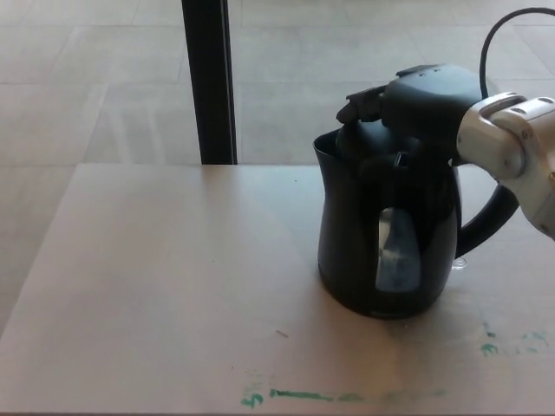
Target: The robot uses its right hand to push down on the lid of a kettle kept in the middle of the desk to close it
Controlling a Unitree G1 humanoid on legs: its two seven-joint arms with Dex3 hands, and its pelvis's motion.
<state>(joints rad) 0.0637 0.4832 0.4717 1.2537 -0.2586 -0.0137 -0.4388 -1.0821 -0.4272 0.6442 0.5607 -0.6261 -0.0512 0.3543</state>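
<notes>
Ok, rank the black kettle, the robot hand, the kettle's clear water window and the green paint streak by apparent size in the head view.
1. Glossy black plastic kettle
2. Right black robot hand, though it may sit nearer the camera
3. Clear water window
4. Green paint streak, longer than the window but far thinner, so unsure

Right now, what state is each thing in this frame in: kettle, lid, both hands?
kettle: upright on the desk, water gauge facing the camera.
lid: pressed low onto the kettle's top, looks nearly or fully closed; the seam is hidden.
right hand: lying on top of the lid, fingers apart, grasping nothing.
left hand: not in view.
</notes>
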